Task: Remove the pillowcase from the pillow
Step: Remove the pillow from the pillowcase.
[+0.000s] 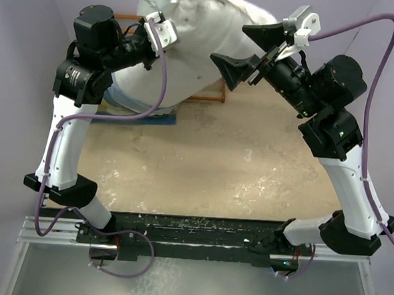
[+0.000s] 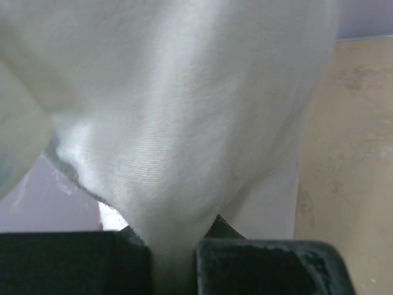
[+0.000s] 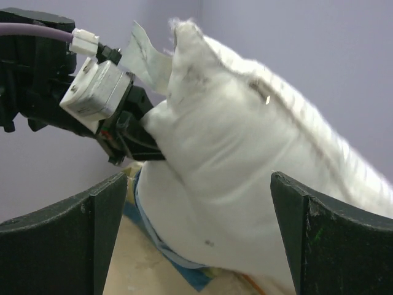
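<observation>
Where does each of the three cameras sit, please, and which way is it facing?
Top view: fixed above and behind the arms, looking down on the table; both arms show whole, left gripper and right gripper by the pillow.
Left wrist view: rides the left wrist, looking along the left gripper, shut on white pillow fabric.
Right wrist view: rides the right wrist, facing the pillow between its own open jaws.
Shared: top and right wrist views both show the left gripper pinching the pillow above the pillowcase.
</observation>
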`<action>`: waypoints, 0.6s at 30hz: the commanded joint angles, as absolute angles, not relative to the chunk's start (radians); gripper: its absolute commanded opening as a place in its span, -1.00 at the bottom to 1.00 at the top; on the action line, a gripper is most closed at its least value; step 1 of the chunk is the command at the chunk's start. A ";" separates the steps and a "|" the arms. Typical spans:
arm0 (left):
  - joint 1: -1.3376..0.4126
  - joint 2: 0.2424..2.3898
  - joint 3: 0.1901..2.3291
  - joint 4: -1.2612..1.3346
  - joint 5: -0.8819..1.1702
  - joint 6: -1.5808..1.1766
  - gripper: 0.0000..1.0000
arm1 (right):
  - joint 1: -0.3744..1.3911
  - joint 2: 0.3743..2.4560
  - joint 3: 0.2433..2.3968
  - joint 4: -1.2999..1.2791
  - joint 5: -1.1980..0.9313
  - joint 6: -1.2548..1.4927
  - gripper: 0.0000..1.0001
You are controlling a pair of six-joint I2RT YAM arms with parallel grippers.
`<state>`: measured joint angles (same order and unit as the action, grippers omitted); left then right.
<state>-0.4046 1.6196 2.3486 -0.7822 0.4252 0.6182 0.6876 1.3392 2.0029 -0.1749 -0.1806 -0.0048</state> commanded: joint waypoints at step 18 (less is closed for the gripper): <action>-0.482 1.583 2.241 -0.820 0.547 0.717 -1.00 | 0.525 1.433 1.861 -0.231 -0.855 0.111 1.00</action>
<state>-0.4541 1.6306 2.2356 -0.9676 0.5682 0.6899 0.5224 1.4155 1.8637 -0.2573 -0.7387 0.0200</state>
